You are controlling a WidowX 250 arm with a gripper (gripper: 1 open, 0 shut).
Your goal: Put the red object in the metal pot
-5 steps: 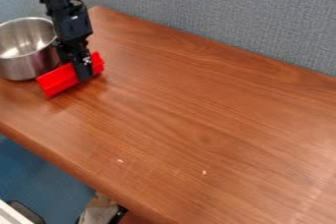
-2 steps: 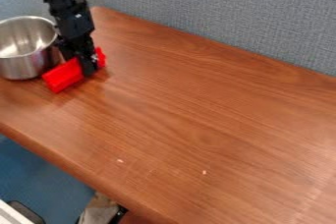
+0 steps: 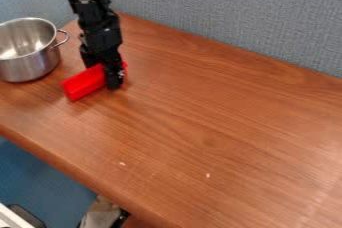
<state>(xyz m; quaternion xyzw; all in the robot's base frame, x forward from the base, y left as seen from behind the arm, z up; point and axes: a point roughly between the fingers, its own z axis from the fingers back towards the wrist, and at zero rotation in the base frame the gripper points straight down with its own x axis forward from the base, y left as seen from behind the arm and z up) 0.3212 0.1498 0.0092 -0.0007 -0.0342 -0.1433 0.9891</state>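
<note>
1. Camera view: gripper (image 3: 111, 76) points straight down at the right end of the red object (image 3: 86, 83), low against the table (image 3: 227, 122); jaws hold the block
2. Red object is held in the gripper, apart from the metal pot (image 3: 27, 49), which stands empty up-left near the table's left edge
3. Room: bare wood lies to the right; front edge runs well below the block, so judge a small nudge toward it safe

the metal pot (image 3: 27, 48) stands near the table's (image 3: 227, 122) left edge. the red object (image 3: 84, 83) is held in the gripper beside it, apart. the gripper (image 3: 112, 76) points down at the block's right end, jaws holding it.
</note>
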